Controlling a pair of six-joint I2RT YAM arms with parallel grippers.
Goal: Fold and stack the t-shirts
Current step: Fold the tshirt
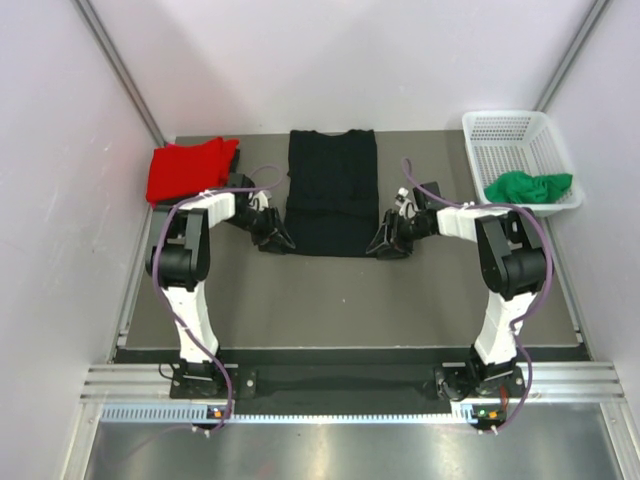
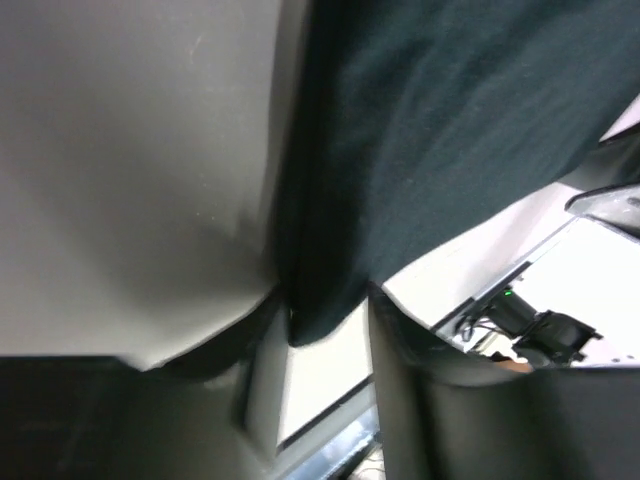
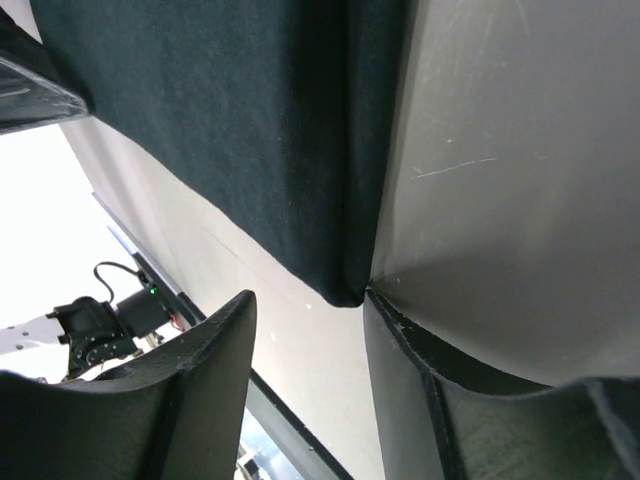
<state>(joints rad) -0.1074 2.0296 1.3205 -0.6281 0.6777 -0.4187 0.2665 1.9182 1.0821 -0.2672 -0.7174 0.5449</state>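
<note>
The black t-shirt (image 1: 332, 190) is showing one plain dark colour with no print, reading slightly bluish-black in the wrist views. The red t-shirt (image 1: 190, 170) is showing a solid bright red. The green t-shirt (image 1: 528, 186) is showing a plain deep green against the white mesh basket (image 1: 500, 116), whose walls are carrying a fine grid pattern. The desk (image 1: 350, 290) is looking dark grey and unpatterned. The left fingers (image 2: 430, 410) and right fingers (image 3: 200, 390) are appearing black. The arms (image 1: 190, 300) are mixing white and black, with purple cables (image 1: 266, 168).

Basket (image 1: 520, 118) crowds right edge; red shirt (image 1: 185, 172), left.
</note>
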